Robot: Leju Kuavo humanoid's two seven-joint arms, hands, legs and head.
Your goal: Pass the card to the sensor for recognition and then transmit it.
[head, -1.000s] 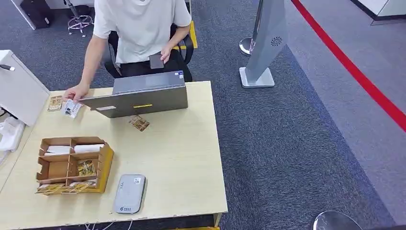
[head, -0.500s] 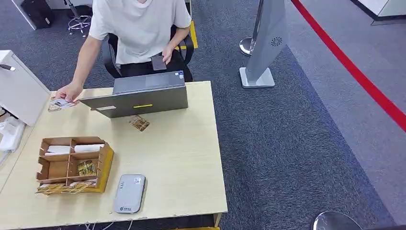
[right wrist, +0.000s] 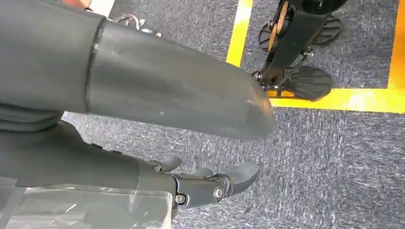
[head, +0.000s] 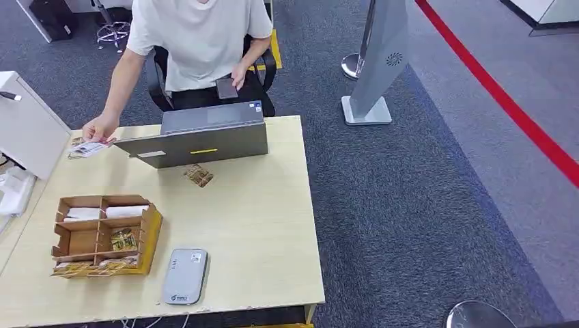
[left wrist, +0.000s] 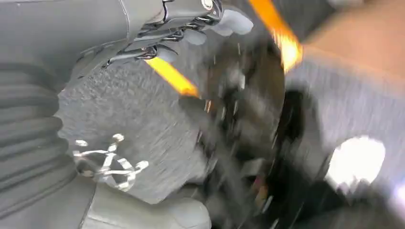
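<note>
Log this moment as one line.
stage: not started | left hand: moving | right hand: idle | person's hand: holds white card

Beyond the left hand [left wrist: 191,28], the floor and dark shapes were smeared by motion blur. The person's [head: 198,41] head was cut off, and the card [head: 89,147] print was too small to read.

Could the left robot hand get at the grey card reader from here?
Probably, after lifting: the card reader lies uncovered at the table's near edge, while the left robot hand hangs over carpet, holding nothing.
</note>
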